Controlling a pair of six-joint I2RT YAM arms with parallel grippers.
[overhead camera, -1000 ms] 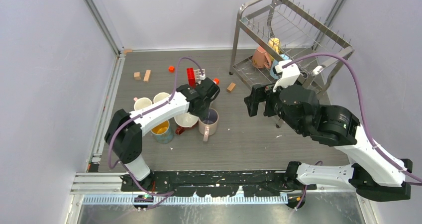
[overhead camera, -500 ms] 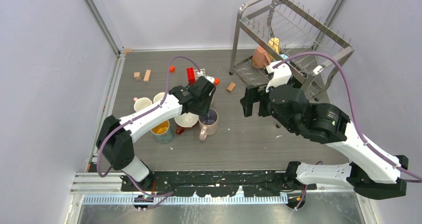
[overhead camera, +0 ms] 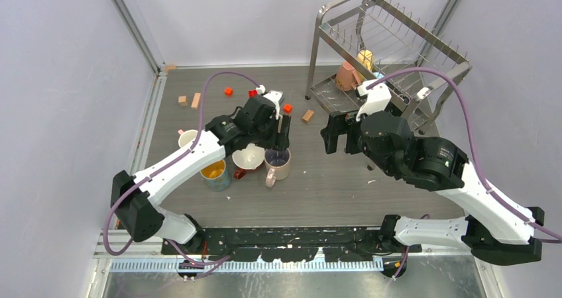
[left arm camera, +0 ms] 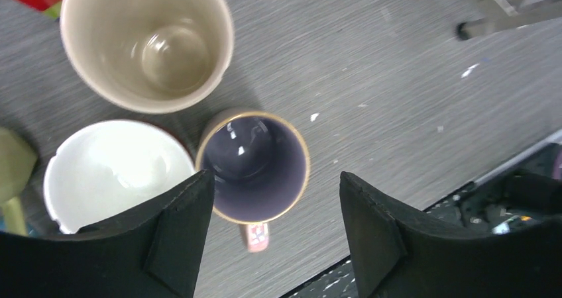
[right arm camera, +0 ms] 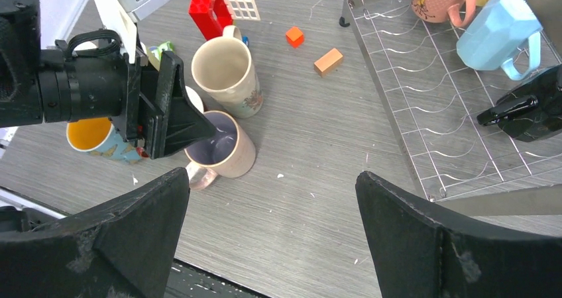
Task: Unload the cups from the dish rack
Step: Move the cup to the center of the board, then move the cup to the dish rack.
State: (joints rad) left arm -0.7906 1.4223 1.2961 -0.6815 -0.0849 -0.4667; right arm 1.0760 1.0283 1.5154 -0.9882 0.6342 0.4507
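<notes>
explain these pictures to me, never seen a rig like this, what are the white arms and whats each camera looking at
These are two robot arms bolted at the near edge of a table, each ending in a two-finger gripper. One picture comes from a fixed camera overhead; the other two come from cameras on the wrists, so the black wedges at the bottom are each arm's own fingers. The left gripper is open, poised over a purple-lined mug standing on the table among other mugs. The right gripper is open and holds nothing. The wire dish rack holds a pink mug and a light blue mug. Small toy blocks lie nearby.
</notes>
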